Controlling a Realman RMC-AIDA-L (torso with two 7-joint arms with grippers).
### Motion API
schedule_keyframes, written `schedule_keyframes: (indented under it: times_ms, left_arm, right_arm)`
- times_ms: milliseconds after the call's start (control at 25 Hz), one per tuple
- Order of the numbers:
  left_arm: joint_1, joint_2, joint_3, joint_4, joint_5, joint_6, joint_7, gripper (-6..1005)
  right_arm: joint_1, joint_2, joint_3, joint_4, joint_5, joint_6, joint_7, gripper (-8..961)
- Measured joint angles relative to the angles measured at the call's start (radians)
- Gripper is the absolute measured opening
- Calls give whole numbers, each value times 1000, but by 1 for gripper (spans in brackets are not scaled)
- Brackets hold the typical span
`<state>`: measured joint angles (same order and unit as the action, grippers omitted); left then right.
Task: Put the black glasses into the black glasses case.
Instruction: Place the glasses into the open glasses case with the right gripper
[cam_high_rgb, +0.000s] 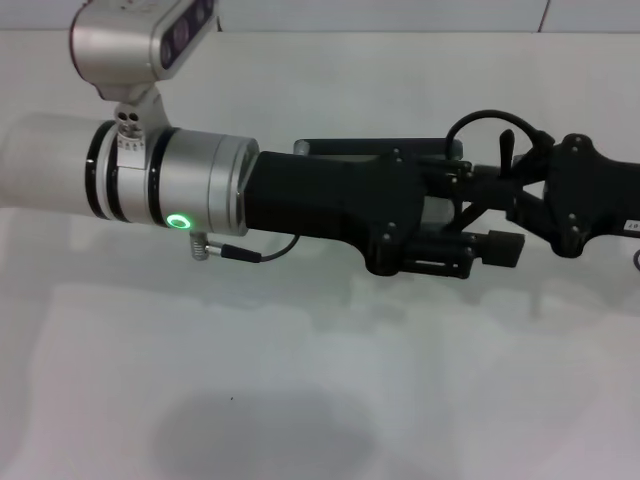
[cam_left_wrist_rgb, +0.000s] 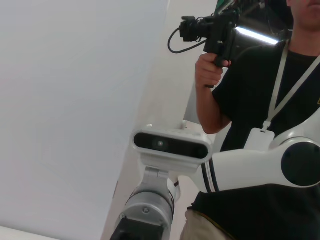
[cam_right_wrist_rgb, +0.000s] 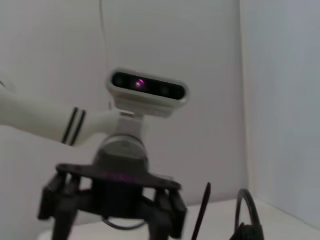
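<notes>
In the head view my left arm reaches across from the left, and its gripper (cam_high_rgb: 470, 245) meets my right gripper (cam_high_rgb: 525, 200), which comes in from the right. The black glasses case (cam_high_rgb: 375, 147) lies behind the left gripper, with only its long top edge showing. A thin black loop (cam_high_rgb: 495, 122) and a short rod rise above where the grippers meet. The loop also shows in the right wrist view (cam_right_wrist_rgb: 246, 212). I cannot tell whether the loop is the black glasses or a cable. The right wrist view faces the left gripper (cam_right_wrist_rgb: 112, 205).
The white table (cam_high_rgb: 320, 380) spreads in front of the arms. In the left wrist view a person in black (cam_left_wrist_rgb: 260, 100) stands behind the robot, holding a camera (cam_left_wrist_rgb: 215, 30). My right arm (cam_left_wrist_rgb: 250, 165) shows there too.
</notes>
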<state>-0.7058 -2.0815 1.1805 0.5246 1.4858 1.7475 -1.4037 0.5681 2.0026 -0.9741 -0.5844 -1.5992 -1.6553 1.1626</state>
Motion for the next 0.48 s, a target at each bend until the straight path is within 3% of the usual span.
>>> schedule_keyframes:
  times_ms: [240, 480]
  left_arm:
    - [51, 15, -110, -8, 12, -7, 4, 602]
    - [139, 37, -247, -11, 16, -72, 2, 602]
  right_arm:
    - [-37, 9, -16, -125, -6, 76, 4, 35]
    - [-60, 17, -99, -462, -151, 125, 246, 35]
